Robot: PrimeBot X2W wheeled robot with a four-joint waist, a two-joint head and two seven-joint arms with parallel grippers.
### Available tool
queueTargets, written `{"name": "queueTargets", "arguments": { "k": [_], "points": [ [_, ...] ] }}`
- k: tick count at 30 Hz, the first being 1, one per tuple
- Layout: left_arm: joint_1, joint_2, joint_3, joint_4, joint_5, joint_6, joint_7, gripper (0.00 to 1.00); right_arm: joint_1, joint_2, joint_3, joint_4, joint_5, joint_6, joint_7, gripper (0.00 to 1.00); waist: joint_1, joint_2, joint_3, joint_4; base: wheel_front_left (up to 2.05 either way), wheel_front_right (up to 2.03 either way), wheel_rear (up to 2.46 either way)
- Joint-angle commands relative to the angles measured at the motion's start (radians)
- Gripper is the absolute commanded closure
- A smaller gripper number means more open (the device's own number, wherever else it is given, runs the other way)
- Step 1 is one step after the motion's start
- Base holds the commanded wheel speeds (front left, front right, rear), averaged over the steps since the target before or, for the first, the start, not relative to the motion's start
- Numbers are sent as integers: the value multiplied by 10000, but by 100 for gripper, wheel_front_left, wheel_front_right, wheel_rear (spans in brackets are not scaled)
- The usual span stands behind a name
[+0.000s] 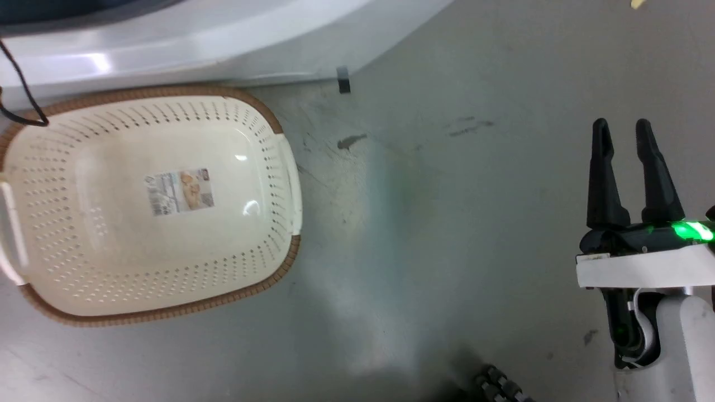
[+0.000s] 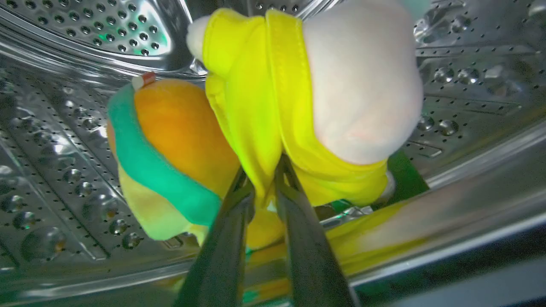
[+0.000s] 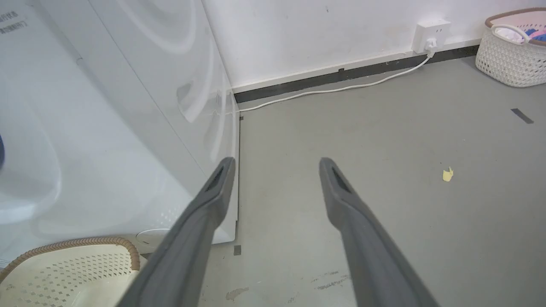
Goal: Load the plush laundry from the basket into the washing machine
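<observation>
The doll (image 2: 324, 106), pale-headed and dressed in yellow, is inside the steel drum (image 2: 64, 149) of the washing machine (image 1: 195, 44). The left gripper (image 2: 264, 170) is clenched on a fold of its yellow clothing, with the two fingers nearly together and the cloth pinched between them. The doll's head bulges up and to the right of the jaws. Just left of the jaws, pressed against the doll's clothing, is the burger plush (image 2: 170, 153), orange with a green band and a pale yellow one. The drum's perforated wall curves behind and around both toys. Whether the doll rests on the drum or hangs from the fingers cannot be told.

The basket (image 1: 151, 206) sits on the grey floor (image 1: 447, 223), right against the foot of the machine and well to the left of the right gripper (image 1: 621, 131). The sticker (image 1: 180, 192) on its inner bottom is in plain sight. The right gripper's jaws are spread apart over the floor and grasp nothing. Beyond its fingertips are a yellow scrap (image 3: 447, 174), a white cable (image 3: 341, 88) leading to a wall socket (image 3: 431, 32), and a second white basket (image 3: 509, 55) by the wall.
</observation>
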Motion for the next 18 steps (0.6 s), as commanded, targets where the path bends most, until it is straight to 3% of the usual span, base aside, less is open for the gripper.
{"name": "queueTargets", "arguments": {
  "k": [1,12,18],
  "points": [
    [154,-83,-62,115,-117,-25,-270,0,-129,-6,-63,1,-121,-7,-46,0,-1,-1,-350,189,0,0,0],
    [2651,-1518,183,769,-1720,-40,-3175,0,778,-6,-655,45,-1264,-7,-46,0,-1,-1,-3187,1422,0,0,0],
    [4582,-2271,401,-32,-2197,162,-4053,0,1576,-6,-893,36,-1770,-7,-46,0,-1,-1,-4833,2113,0,0,0]
  ]
}}
